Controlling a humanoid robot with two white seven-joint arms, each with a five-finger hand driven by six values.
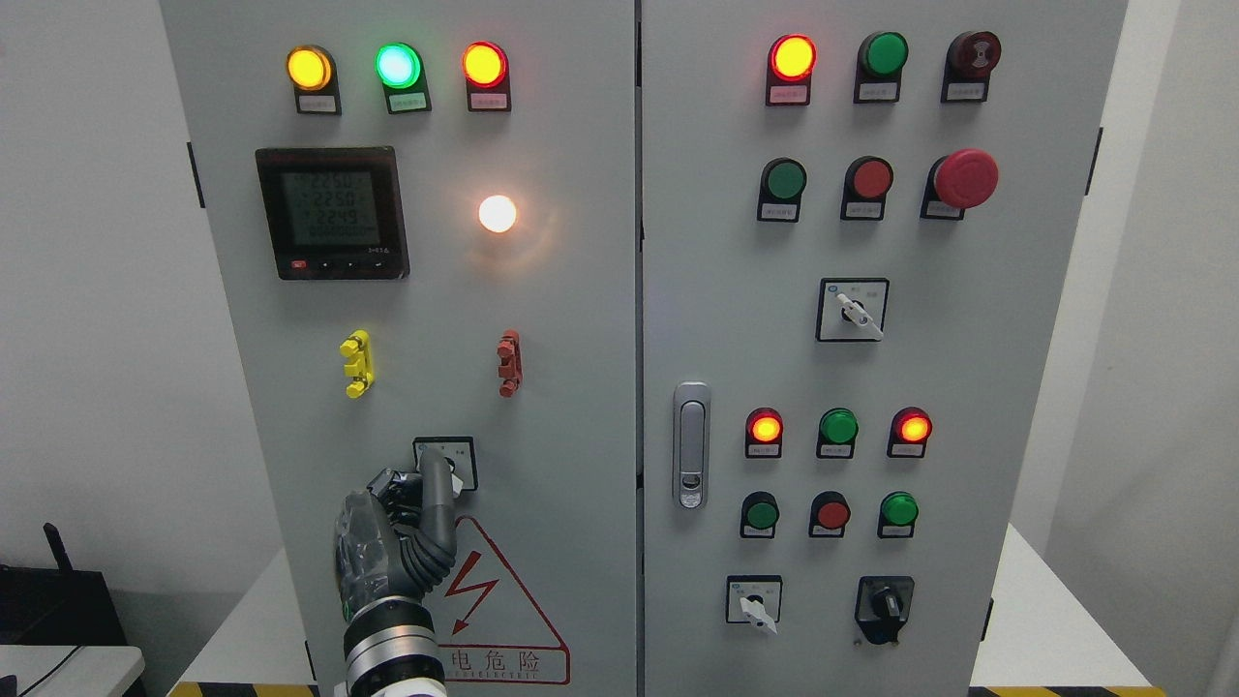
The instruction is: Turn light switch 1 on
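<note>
The left robot hand [402, 542] rose from the bottom edge, fingers curled with 1 finger extended onto light switch 1 [445, 463], low on the cabinet's left door [290, 387], directly above the hand.

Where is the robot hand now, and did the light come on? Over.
Left robot hand up at the switch on the left door, fingers on its knob. Round light above glows white. Right robot hand out of sight. Nothing blocking.

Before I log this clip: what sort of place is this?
Probably an electrical control room or test bay: a grey control cabinet with indicator lamps, a digital power meter, and an emergency stop button.
</note>
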